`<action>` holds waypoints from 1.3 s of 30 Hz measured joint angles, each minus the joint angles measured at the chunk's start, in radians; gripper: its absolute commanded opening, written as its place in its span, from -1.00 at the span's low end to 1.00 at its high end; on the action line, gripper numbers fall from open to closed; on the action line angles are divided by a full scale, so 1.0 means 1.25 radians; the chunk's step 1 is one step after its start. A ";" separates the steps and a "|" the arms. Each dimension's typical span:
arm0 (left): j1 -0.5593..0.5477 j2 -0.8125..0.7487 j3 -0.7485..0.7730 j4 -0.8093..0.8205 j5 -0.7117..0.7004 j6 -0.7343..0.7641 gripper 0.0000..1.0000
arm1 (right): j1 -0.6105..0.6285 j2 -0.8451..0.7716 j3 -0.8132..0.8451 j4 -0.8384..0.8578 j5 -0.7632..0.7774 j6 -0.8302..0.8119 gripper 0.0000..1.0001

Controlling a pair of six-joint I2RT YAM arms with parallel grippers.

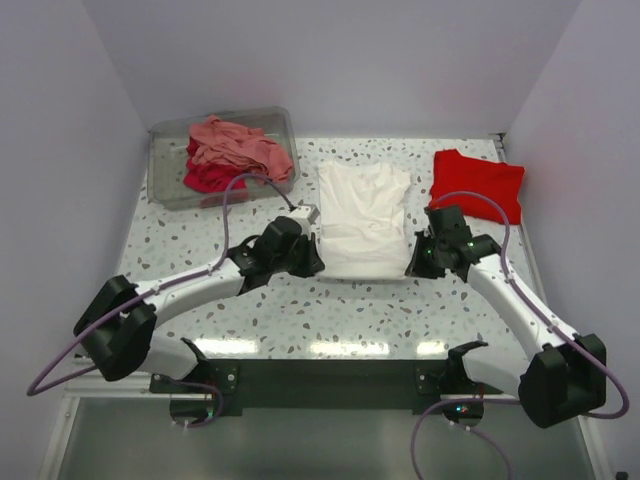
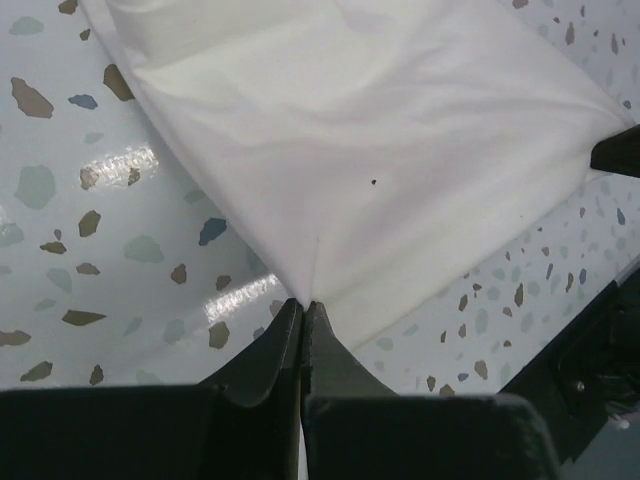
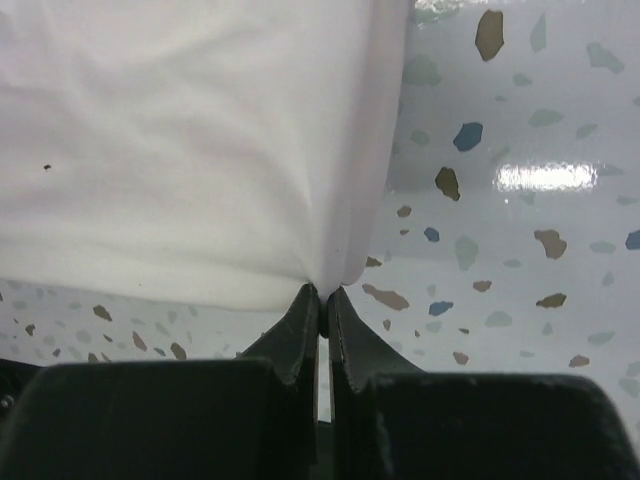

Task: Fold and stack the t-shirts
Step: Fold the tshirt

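Top external view.
- White t-shirt: near edge lifted off the speckled table.
- Left gripper: pinching the shirt's near-left corner.
- Right gripper: pinching its near-right corner.
- Red t-shirt: folded, to the right of the white one.
- Clear bin: to the left of the white one, holding a salmon-pink t-shirt and a crimson t-shirt.

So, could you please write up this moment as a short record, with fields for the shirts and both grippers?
white t-shirt: at the centre of the table, near edge held up
left gripper: shut on the white t-shirt's near left corner
right gripper: shut on its near right corner
red t-shirt: folded, far right
clear bin: far left, holds the salmon-pink t-shirt on top of the crimson t-shirt
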 measured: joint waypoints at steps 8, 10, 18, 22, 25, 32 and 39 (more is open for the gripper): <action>-0.048 -0.154 -0.050 -0.076 0.038 0.020 -1.00 | 0.074 -0.107 0.027 -0.160 0.003 0.016 -1.00; -0.065 -0.189 -0.053 -0.101 0.044 0.020 -1.00 | 0.096 -0.129 0.054 -0.202 0.005 0.024 -1.00; -0.145 -0.306 -0.055 -0.174 0.041 -0.003 -1.00 | 0.122 -0.211 0.146 -0.331 0.006 0.057 -1.00; -0.178 -0.333 -0.047 -0.198 0.031 -0.040 -1.00 | 0.123 -0.226 0.225 -0.387 0.006 0.070 -1.00; -0.187 -0.338 -0.024 -0.201 0.021 -0.058 -1.00 | 0.123 -0.229 0.280 -0.404 0.016 0.070 -1.00; -0.186 -0.258 0.034 -0.190 -0.029 -0.071 -1.00 | 0.123 -0.175 0.269 -0.370 0.066 0.063 -1.00; -0.135 -0.170 0.049 -0.181 -0.045 -0.069 -1.00 | 0.123 -0.038 0.275 -0.276 0.129 0.046 -1.00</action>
